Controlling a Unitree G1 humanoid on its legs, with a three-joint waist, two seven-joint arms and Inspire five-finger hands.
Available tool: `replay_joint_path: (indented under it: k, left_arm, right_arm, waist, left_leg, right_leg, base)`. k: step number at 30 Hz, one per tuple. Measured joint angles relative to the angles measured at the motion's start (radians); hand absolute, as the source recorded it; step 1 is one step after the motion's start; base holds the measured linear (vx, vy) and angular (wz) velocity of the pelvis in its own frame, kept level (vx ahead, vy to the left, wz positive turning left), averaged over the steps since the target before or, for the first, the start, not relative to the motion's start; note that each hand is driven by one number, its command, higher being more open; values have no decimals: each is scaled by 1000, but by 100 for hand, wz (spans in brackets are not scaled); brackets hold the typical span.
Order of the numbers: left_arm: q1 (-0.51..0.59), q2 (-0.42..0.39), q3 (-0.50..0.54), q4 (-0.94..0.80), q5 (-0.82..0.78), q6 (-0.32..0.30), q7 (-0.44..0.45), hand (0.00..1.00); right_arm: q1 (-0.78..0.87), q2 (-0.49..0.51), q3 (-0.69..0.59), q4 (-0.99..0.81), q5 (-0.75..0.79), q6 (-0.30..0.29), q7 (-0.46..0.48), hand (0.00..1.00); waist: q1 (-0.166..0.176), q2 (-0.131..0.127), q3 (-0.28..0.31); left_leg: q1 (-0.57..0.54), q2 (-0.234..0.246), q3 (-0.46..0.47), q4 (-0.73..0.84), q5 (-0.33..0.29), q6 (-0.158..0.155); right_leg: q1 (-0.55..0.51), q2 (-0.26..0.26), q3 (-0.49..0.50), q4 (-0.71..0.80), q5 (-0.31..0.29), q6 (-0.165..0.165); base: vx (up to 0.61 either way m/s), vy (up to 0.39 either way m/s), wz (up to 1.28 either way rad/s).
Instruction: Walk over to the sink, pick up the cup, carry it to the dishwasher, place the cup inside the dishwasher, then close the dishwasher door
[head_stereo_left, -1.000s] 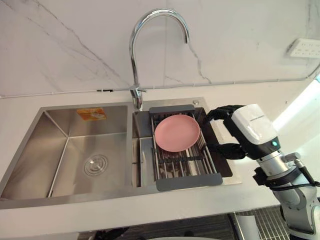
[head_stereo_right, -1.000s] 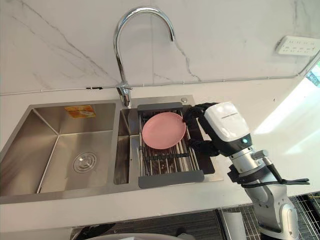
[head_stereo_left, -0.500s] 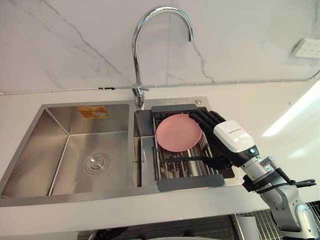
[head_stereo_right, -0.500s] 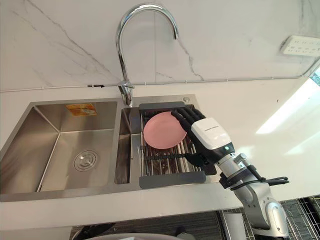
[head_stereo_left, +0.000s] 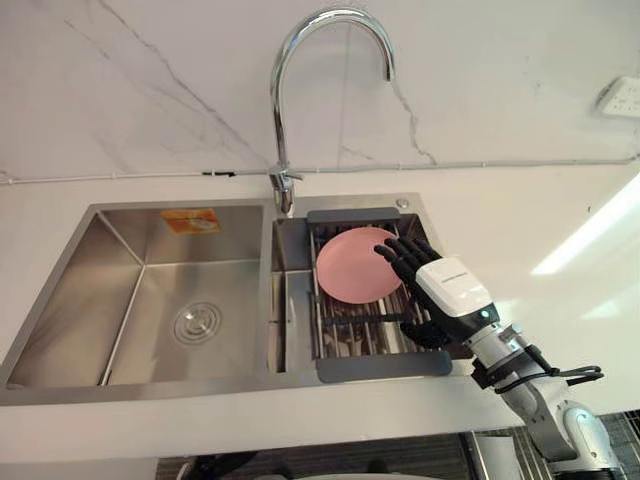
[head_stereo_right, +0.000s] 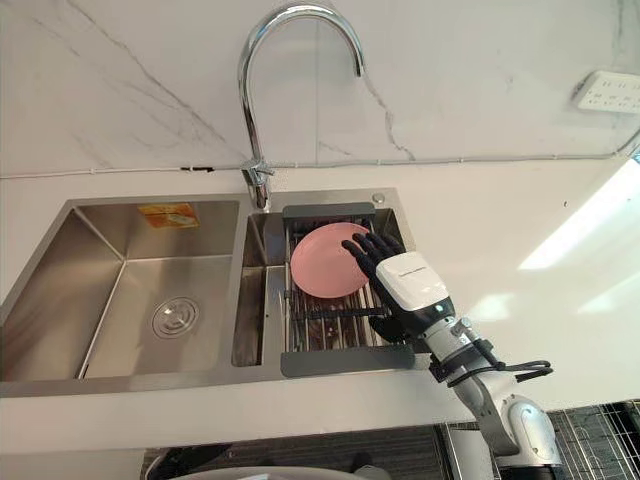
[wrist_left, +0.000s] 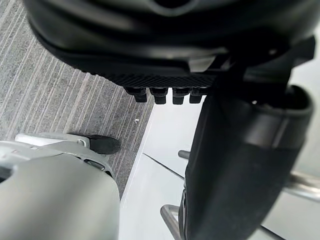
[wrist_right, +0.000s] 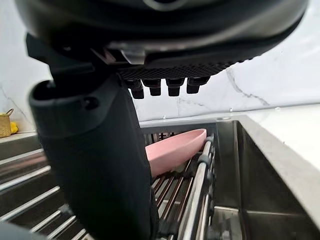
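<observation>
1. The rack (head_stereo_left: 385, 363) sits just right of the tap (head_stereo_left: 278, 120), across the smaller bowl of the sink (head_stereo_left: 100, 290). That lets whatever is on it drain. What lies on it is a pink plate (head_stereo_left: 355, 265), propped on the bars, not a cup. I cannot tell whether a cup sits beneath the bars.
2. The right hand (head_stereo_left: 445, 290) is over the side of the rack away from the tap. Its fingers are spread and straight, reaching onto the plate's edge, with the thumb low by the rack's front bar. It looks set to close on the plate, but it grips nothing yet.
3. The left hand (wrist_left: 240, 150) hangs relaxed over the floor, unused.
4. A second ago the right hand was higher, over the counter (head_stereo_left: 520, 220) further from the tap. It has since dropped and moved in toward the plate. The plate has not shifted on the rack.
</observation>
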Motion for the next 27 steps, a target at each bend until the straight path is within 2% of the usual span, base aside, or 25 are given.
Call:
replay_joint_path:
  k: [8, 16, 23, 24, 27]
  left_arm:
    - [-6, 4, -23, 1, 1, -6, 5, 100]
    - [-5, 5, -40, 15, 2, -9, 7, 100]
    - [-8, 5, -41, 41, 3, -9, 7, 100]
    - [-9, 5, -41, 41, 3, -8, 7, 100]
    - [-8, 7, -41, 48, 4, -6, 8, 100]
  right_arm:
    - [-57, 1, 57, 82, -74, 7, -62, 100]
    - [-94, 2, 110, 123, -105, 35, -72, 100]
    - [-155, 2, 176, 199, -122, 86, -70, 100]
    - [-161, 2, 180, 203, -140, 96, -71, 0]
    - [-191, 2, 208, 232, -149, 114, -71, 0]
  waist:
    - [11, 5, 5]
    - [17, 6, 6]
    - [18, 5, 5]
    - [19, 4, 4]
    - [20, 1, 2]
  left_leg:
    - [-10, -1, -22, 10, 0, 0]
    - [-4, -3, -42, 13, 2, -1]
    - [8, -9, -60, -8, 19, 2]
    - [9, -11, -65, -12, 23, 3]
    - [19, -12, -68, -27, 32, 3]
  right_leg:
    - [4, -3, -22, 1, -2, 3]
    - [18, -8, -41, 14, -12, 5]
    - [29, -12, -58, 13, -12, 5]
    - [30, -13, -62, 13, -12, 5]
    - [35, -13, -65, 13, -12, 5]
  base:
    - [-20, -14, 8]
    - [-41, -7, 8]
    - [-32, -3, 8]
    - [-36, -6, 11]
    - [-35, -4, 4]
